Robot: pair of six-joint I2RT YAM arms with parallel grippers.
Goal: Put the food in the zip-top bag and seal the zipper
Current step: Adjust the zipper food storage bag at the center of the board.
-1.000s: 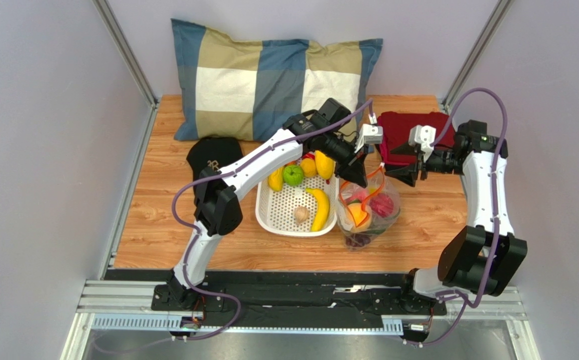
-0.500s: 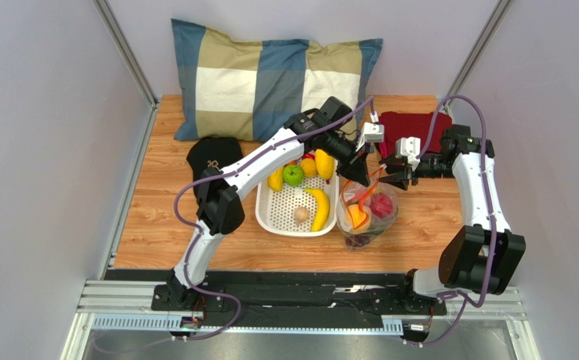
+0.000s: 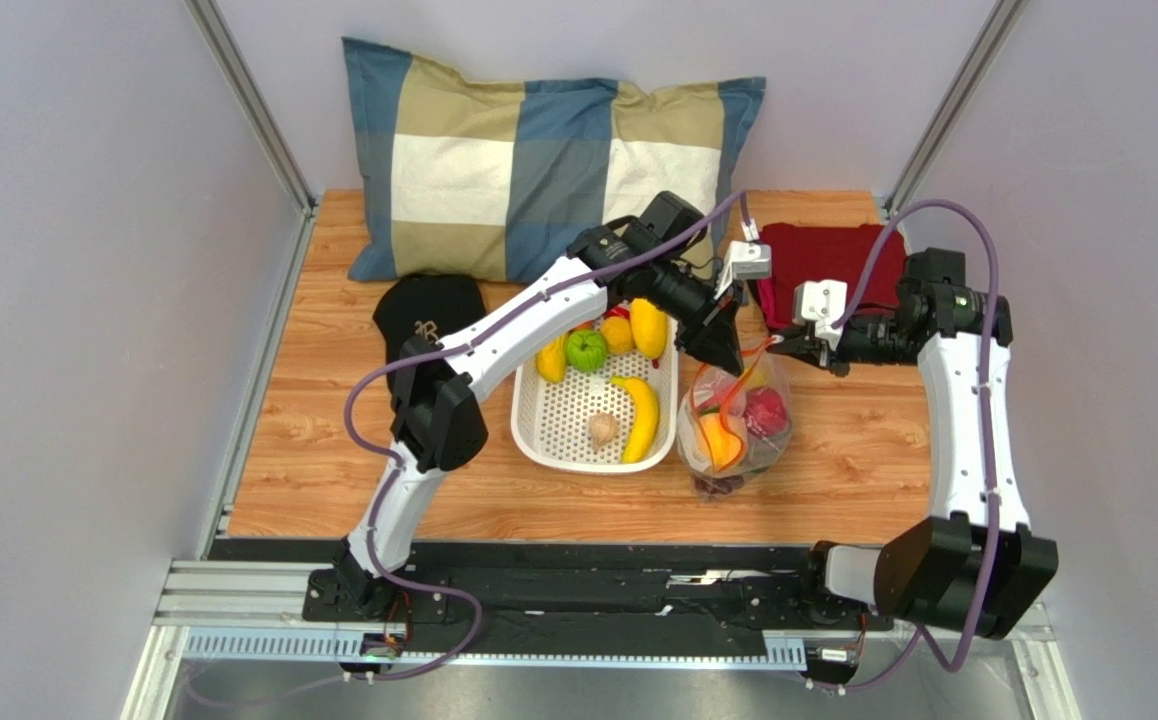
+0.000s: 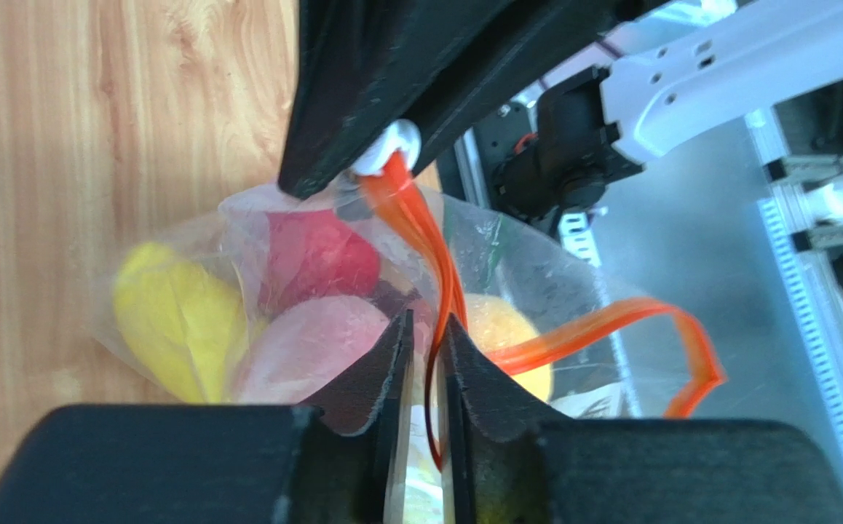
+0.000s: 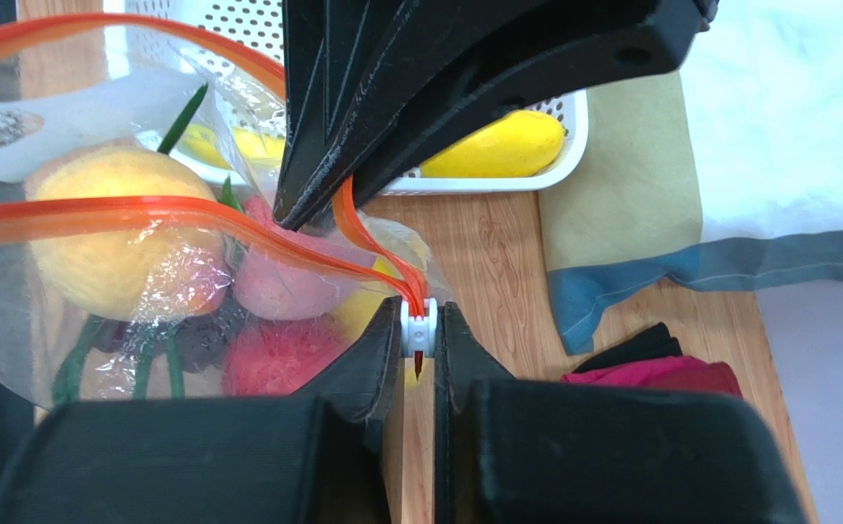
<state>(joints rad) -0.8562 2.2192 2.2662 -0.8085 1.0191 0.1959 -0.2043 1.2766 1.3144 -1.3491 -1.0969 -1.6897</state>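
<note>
Just right of the white perforated plastic basket (image 3: pixel 533 438), on the wooden desk (image 3: pixel 390 465), sits the clear crinkly zip-top bag (image 3: pixel 735 432), colourful fruit and vegetables (image 5: pixel 120 257) inside; the left jaws pinch its thin orange-red zipper strip (image 4: pixel 437 278); the right jaws clamp the small white slider (image 5: pixel 420 325), farther from the basket; sealing well likely means holding the strip taut and drawing the slider straight along it.

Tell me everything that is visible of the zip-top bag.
The zip-top bag is clear crinkly plastic with a white label, resting on the wooden table beside the white basket. Its orange-red zipper gapes open. Inside lie yellow, pink, red and dark fruits. The left claw pinches the zipper strip; the right claw grips its white slider.
</note>
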